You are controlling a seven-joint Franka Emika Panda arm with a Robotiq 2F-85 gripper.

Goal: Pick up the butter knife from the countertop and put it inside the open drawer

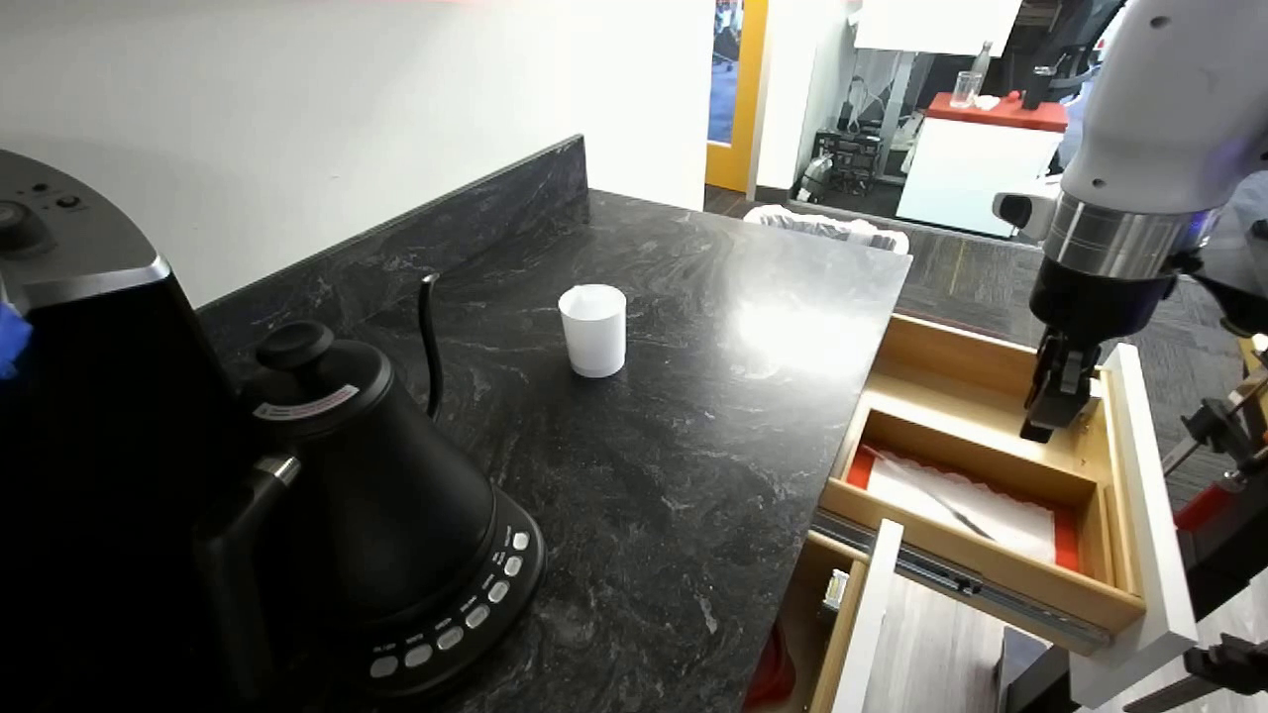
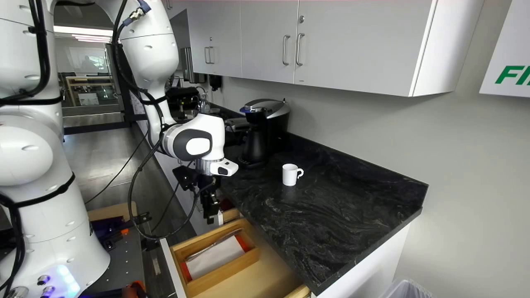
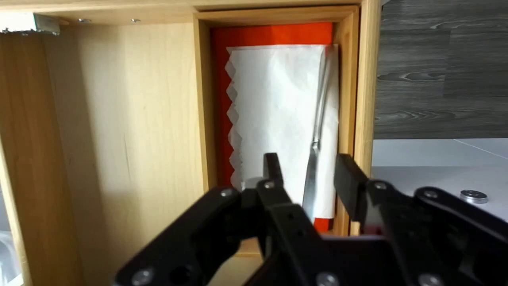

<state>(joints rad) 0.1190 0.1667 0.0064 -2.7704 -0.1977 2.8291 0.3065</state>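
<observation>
Nearest, along the bottom of the wrist view, the black gripper (image 3: 308,163) stands with its two fingers well spread, and it has hold of nothing. Right of centre there I see the butter knife (image 3: 316,137), handle toward the top of the frame, blade running down to show between the fingers. It lies on a white sheet (image 3: 274,111) over a red liner (image 3: 274,35), in the boxed compartment (image 3: 203,99) of the open drawer (image 3: 366,91).

In an exterior view, a black machine (image 1: 89,446) and a black kettle (image 1: 371,505) crowd the left. The dark countertop (image 1: 644,515) stretches past them, a white cup (image 1: 596,337) upright near the middle. The arm (image 1: 1154,109) reaches in from the upper right, its gripper hanging above that drawer. Farther off, the backsplash (image 1: 436,228) meets a pale wall (image 1: 396,109), and at the upper right stands a red-topped white cabinet (image 1: 976,168).
</observation>
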